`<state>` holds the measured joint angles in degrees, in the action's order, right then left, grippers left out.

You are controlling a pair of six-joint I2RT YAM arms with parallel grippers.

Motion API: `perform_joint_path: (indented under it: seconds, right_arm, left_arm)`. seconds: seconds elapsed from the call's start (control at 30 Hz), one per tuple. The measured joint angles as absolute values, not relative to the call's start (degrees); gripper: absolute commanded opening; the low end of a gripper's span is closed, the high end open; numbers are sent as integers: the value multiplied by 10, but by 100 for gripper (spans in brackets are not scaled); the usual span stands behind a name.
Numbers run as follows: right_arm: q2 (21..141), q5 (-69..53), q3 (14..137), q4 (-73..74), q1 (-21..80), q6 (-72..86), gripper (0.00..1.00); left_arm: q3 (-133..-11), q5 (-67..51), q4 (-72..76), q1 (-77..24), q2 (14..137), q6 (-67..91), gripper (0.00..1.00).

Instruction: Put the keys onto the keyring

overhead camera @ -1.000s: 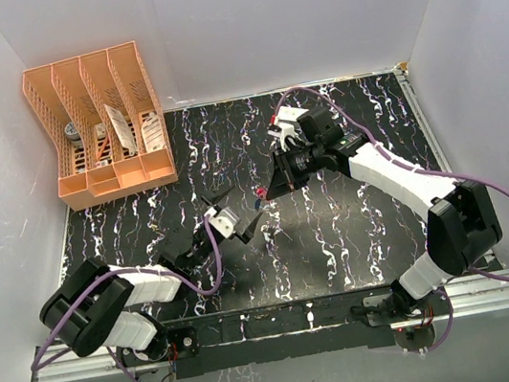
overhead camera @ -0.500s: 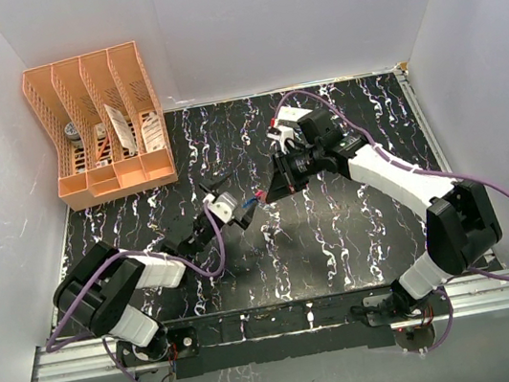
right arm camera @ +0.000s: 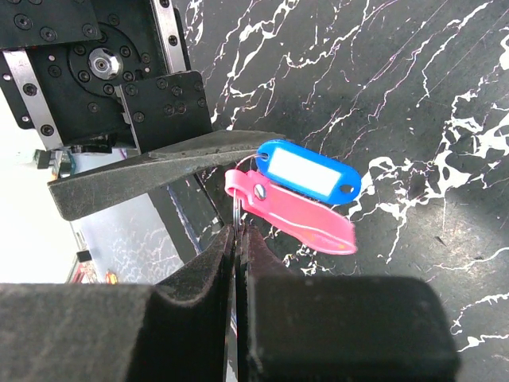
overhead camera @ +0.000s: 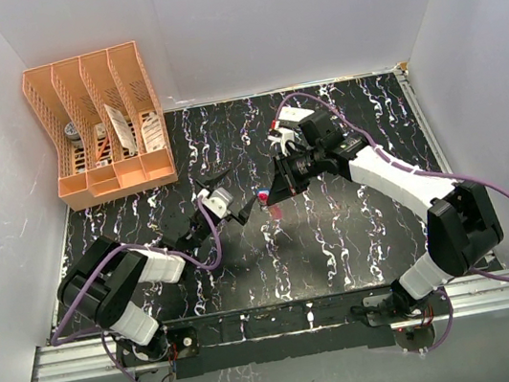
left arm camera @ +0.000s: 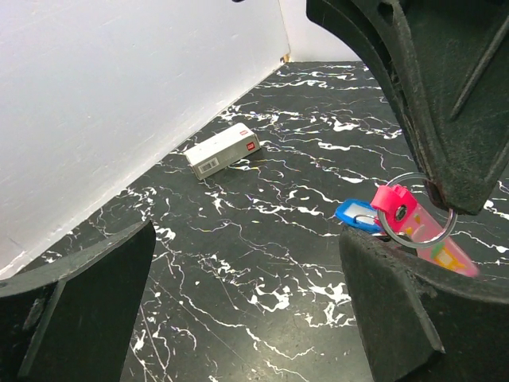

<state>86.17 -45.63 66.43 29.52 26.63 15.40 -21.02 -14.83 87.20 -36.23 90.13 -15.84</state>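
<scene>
The black, white-veined marble table [overhead camera: 358, 233] fills the top view. At its centre the left gripper [overhead camera: 229, 195] is spread wide, holding nothing. Just to its right, the right gripper [overhead camera: 272, 191] is clenched on the thin metal keyring [left arm camera: 411, 174]. The slim pink key [right arm camera: 294, 213] tag and the blue key [right arm camera: 310, 173] tag hang from that ring.

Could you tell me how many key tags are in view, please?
2: a blue plastic key tag and a pink plastic key tag beside it, both on the thin metal ring the right tool pinches.
</scene>
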Motion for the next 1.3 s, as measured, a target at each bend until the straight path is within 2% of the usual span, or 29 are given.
perform_joint_path:
  seconds: [0.53, 0.73, 1.07, 1.3]
  right_arm:
    - [862, -465, 658, 291, 266, 154, 0]
    - [862, -471, 646, 270, 266, 168, 0]
    - [867, -486, 631, 211, 266, 211, 0]
    - [905, -486, 631, 189, 266, 211, 0]
  left_arm:
    - [-218, -167, 884, -362, 908, -135, 98]
    - [-226, -110, 859, -362, 898, -136, 98]
    - [-210, 49, 757, -361, 785, -132, 98]
    - [-209, 12, 641, -357, 680, -34, 97]
